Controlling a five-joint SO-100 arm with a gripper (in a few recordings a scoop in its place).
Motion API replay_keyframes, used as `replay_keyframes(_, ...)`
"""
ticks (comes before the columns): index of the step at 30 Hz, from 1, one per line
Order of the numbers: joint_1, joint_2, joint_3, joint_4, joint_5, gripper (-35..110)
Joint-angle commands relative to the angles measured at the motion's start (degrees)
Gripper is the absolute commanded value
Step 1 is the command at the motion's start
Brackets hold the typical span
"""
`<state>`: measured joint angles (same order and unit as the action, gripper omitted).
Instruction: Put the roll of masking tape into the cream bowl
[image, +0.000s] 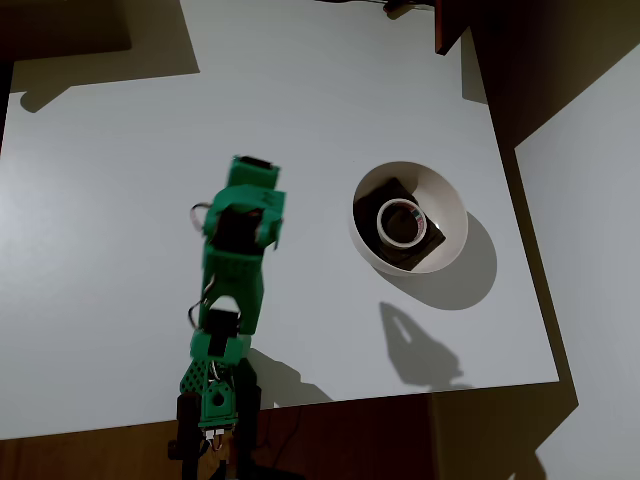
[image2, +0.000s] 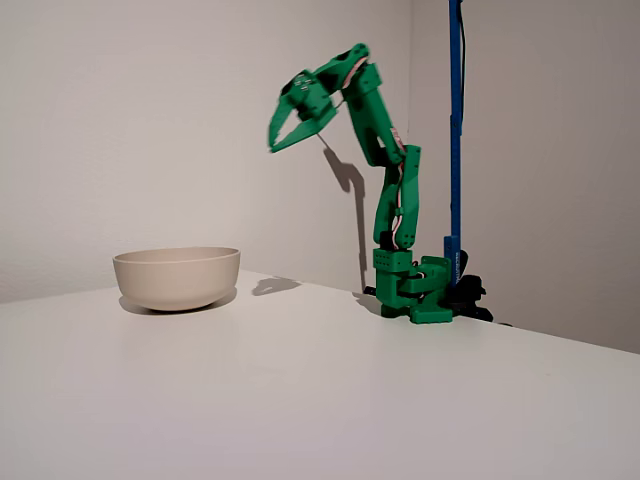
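The cream bowl (image: 446, 196) stands right of centre on the white table, and in the fixed view the bowl (image2: 177, 276) sits at the left. Inside it the roll of masking tape (image: 382, 226) lies flat on a dark brown square block (image: 421, 255). My green gripper (image2: 274, 146) hangs high in the air, in the fixed view right of the bowl and well above it, pointing down to the left. Its fingers are shut and hold nothing. In the overhead view the arm (image: 240, 235) reaches out over the table, left of the bowl.
The arm's base (image2: 415, 290) is clamped at the table's edge beside a blue upright pole (image2: 455, 120). The table's right edge (image: 525, 260) runs close past the bowl. Dark floor surrounds the table.
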<state>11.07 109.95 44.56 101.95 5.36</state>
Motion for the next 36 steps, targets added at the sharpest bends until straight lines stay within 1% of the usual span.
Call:
replay_keyframes(1,-6.0,14.9,11.4,2.2,-0.9,-8)
replay_keyframes(9,-11.3,37.3,46.7,-11.3,-4.2,-8)
replay_keyframes(26,-14.3,61.3,98.8,-32.1,-5.6,-8)
replay_keyframes(31,-15.1,70.5,109.6,-33.0,-6.0,-8)
replay_keyframes(36,-15.4,82.3,118.3,-29.3,-6.5,-8)
